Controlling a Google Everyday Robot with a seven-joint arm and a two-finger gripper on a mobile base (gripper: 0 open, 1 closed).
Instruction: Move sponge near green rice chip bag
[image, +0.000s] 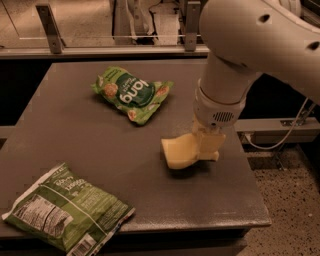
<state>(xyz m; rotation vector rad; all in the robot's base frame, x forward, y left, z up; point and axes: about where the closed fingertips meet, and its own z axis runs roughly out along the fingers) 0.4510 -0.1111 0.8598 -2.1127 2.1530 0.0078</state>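
Note:
The pale yellow sponge (177, 151) is at the right of the dark table (75, 140), raised a little with its shadow beneath it. My gripper (206, 148) comes down from the big white arm and is shut on the sponge's right end. The green rice chip bag (132, 94), light green with white lettering, lies flat at the table's far middle, up and to the left of the sponge, a short gap apart.
A larger dark olive-green bag (67, 209) with a white label lies at the front left corner, overhanging the edge. A metal rail (100, 50) runs behind the table. The table's right edge is close to the gripper; a cable (296, 125) hangs beyond it.

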